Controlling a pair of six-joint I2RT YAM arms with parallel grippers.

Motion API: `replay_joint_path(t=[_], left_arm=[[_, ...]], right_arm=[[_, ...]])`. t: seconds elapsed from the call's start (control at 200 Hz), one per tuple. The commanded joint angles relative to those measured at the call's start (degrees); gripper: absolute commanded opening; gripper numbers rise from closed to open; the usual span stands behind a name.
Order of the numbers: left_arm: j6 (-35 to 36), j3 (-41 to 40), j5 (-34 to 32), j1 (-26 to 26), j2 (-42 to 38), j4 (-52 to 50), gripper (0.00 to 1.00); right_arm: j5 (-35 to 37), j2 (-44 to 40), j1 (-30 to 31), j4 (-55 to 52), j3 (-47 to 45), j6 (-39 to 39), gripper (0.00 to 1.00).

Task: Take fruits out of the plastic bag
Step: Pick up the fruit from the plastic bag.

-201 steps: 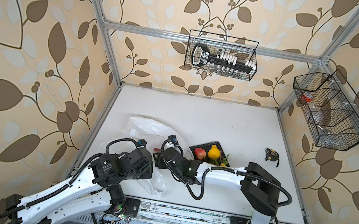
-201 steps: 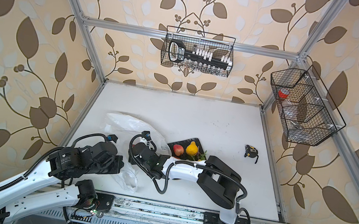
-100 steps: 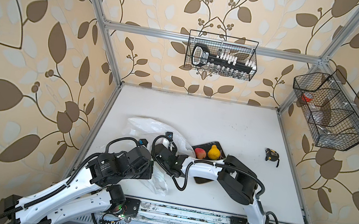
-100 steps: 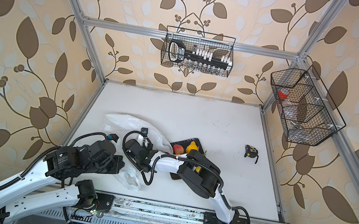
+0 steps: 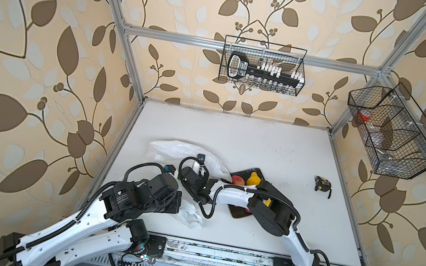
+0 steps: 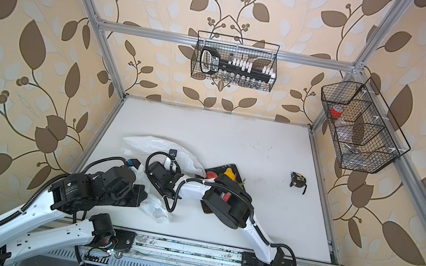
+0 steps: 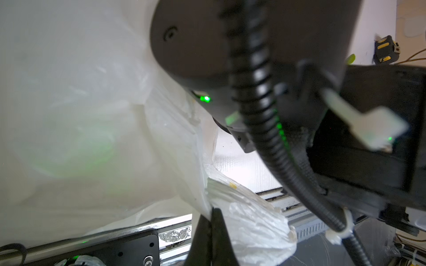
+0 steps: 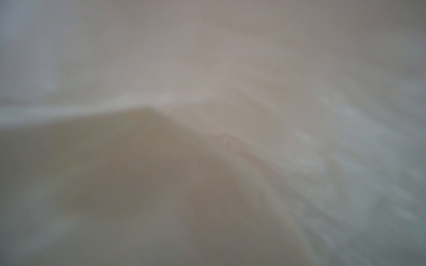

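Observation:
The translucent white plastic bag (image 5: 188,150) (image 6: 151,144) lies crumpled at the table's front left. My left gripper (image 7: 212,215) is shut on a fold of the bag's near edge (image 5: 190,216) and holds it up. My right gripper (image 5: 190,176) reaches down into the bag mouth, fingers hidden by film. The right wrist view shows only blurred bag film (image 8: 207,115). A red fruit (image 5: 237,179) and a yellow fruit (image 5: 253,178) sit on the black tray (image 5: 238,217). More red and yellow show under my right arm (image 6: 226,196). Any fruits inside the bag are hidden.
A black-and-yellow tape measure (image 5: 323,184) (image 7: 386,49) lies on the white table to the right. My right arm's elbow (image 5: 271,213) hangs over the tray. Wire baskets hang on the back wall (image 5: 263,70) and right wall (image 5: 393,134). A metal rail (image 5: 214,257) runs along the front.
My right arm has swung left, its elbow now over the tray and its wrist pushed further into the bag. The left arm has held still with the bag edge.

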Motion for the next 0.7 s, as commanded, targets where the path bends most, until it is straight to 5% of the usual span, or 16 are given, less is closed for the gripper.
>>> replay_joint_path(t=[0.0, 0.24, 0.695], left_arm=[[0.0, 1.4, -1.8, -0.3, -1.0, -1.6, 0.00], [-2.8, 0.3, -5.2, -0.3, -2.5, -2.6, 0.00], [-3.9, -0.3, -7.3, -0.2, -2.8, -0.7, 0.00]], right_arm=[[0.4, -1.9, 0.3, 0.5, -1.4, -0.6, 0.41], [-3.4, -10.1, 1.1, 4.7, -8.9, -3.6, 0.26], [-16.1, -25.7, 5.3, 8.8, -28.1, -6.8, 0.18]])
